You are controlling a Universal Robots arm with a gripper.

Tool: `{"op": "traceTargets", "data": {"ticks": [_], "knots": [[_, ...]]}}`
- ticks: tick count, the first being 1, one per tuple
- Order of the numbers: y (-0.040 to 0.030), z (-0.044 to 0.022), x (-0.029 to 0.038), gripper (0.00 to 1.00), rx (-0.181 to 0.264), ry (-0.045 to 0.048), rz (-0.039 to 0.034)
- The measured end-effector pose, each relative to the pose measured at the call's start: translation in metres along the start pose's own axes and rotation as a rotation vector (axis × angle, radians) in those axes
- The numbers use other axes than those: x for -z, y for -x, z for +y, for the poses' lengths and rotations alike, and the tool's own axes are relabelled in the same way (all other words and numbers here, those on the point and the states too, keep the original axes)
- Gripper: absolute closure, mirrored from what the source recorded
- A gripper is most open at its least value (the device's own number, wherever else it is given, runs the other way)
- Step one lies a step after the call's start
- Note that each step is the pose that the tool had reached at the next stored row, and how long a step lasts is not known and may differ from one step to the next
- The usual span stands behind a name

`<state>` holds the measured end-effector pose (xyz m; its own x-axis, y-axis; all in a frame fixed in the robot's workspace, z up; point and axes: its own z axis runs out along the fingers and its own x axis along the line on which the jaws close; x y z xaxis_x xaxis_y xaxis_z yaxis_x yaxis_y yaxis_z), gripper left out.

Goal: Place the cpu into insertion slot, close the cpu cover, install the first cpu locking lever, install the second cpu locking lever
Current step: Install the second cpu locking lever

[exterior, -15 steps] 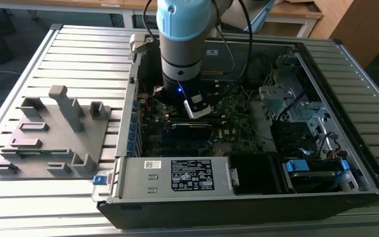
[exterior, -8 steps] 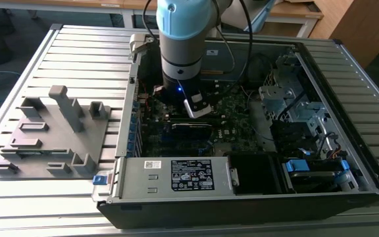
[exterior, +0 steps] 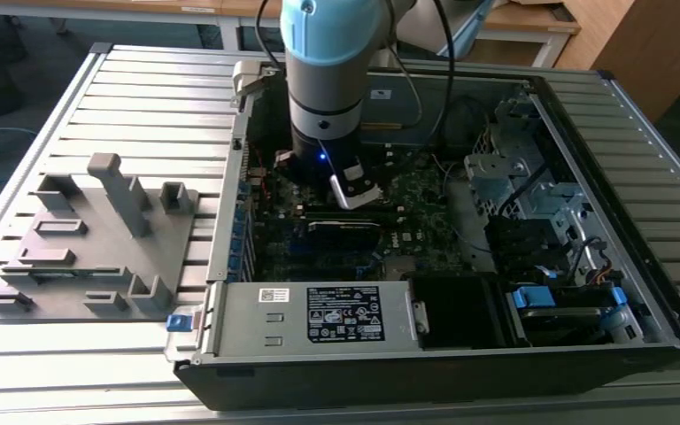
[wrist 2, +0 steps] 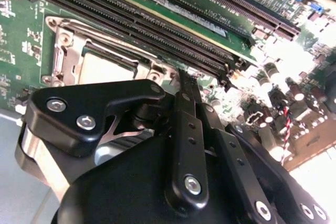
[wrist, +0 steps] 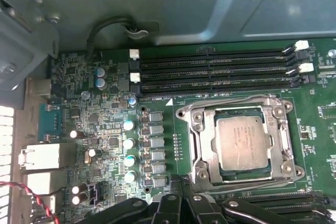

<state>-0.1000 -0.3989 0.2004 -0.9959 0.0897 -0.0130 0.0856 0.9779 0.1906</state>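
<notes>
the cpu (wrist: 242, 141) lies flat in the insertion slot (wrist: 202, 150) on the motherboard (wrist: 110, 129), its grey metal top showing through the square window of the cpu cover (wrist: 283, 139), which lies down over the slot as a silvery frame. in the second wrist view the same cover (wrist 2: 71, 56) and a pale patch of the chip (wrist 2: 105, 67) show just past the black gripper (wrist 2: 181, 85), whose fingers (wrist 2: 184, 108) come together into one narrow edge just beside the slot's rim, with nothing seen between them. the long black memory slots (wrist: 210, 69) run along one side of the insertion slot, and a row of small round capacitors (wrist: 128, 142) stands near it on another side. in the exterior view the arm (exterior: 322, 88) reaches straight down into the open computer case (exterior: 552, 266), over the motherboard (exterior: 417, 199). a grey box with a white label (exterior: 316, 314) sits at the case's near edge. the case lies on a ribbed metal surface (exterior: 659, 115), and beside it, on the exterior view's left, stands a grey fixture (exterior: 92, 239) with upright posts.
</notes>
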Motion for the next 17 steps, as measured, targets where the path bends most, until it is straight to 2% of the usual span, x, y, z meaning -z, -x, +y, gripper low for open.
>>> {"op": "traceTargets", "data": {"ticks": [8, 14, 17], "knots": [[0.0002, 0.0034, 0.0173, 0.9, 0.0, 0.0, 0.0], [0.0003, 0.0037, 0.0186, 0.9, 0.0, -0.0014, -0.0002], [0.0004, 0.0046, 0.0184, 0.9, -0.007, -0.039, -0.005]]}}
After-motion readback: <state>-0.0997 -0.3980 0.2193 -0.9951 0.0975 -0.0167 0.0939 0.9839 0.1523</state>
